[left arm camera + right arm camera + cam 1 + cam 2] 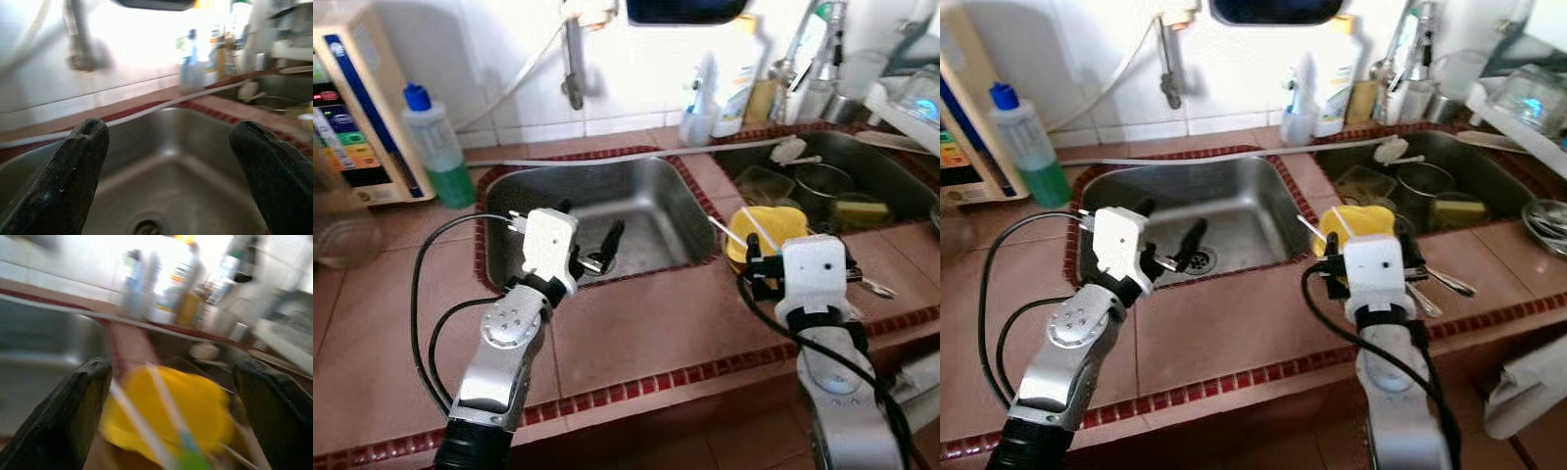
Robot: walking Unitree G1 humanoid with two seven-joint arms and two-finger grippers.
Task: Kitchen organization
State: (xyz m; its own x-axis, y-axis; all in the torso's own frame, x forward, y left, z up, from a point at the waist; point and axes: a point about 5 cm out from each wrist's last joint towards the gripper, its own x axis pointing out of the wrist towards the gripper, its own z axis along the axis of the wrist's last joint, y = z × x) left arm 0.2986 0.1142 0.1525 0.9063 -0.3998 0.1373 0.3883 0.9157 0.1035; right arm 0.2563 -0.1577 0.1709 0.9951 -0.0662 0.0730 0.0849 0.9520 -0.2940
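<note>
The left gripper [592,240] is seen at centre-left of the head view, held over the front rim of the left sink [651,196], fingers spread apart with nothing between them. In its wrist view the two fingertips [80,147] frame the bare steel basin and the drain [146,227] below.

The right gripper [1371,257] is placed at centre-right, over the tiled counter [636,323] at the near edge of the right sink [891,166]. Its fingers are parted and nothing is clasped. A yellow bowl [1356,223] with thin white sticks in it is located just ahead of the fingers, on the sink's near-left corner; in the wrist view it sits between the fingertips [83,396], blurred, and contact cannot be confirmed.

The right sink is crowded: a pot [822,181], a sponge [860,209] and other dishes are noted. Cutlery [1440,279] lies on the counter just right of the right gripper. A green soap bottle [435,147] stands upper left, beside a white appliance [357,108]. Bare counter is available between the two arms.
</note>
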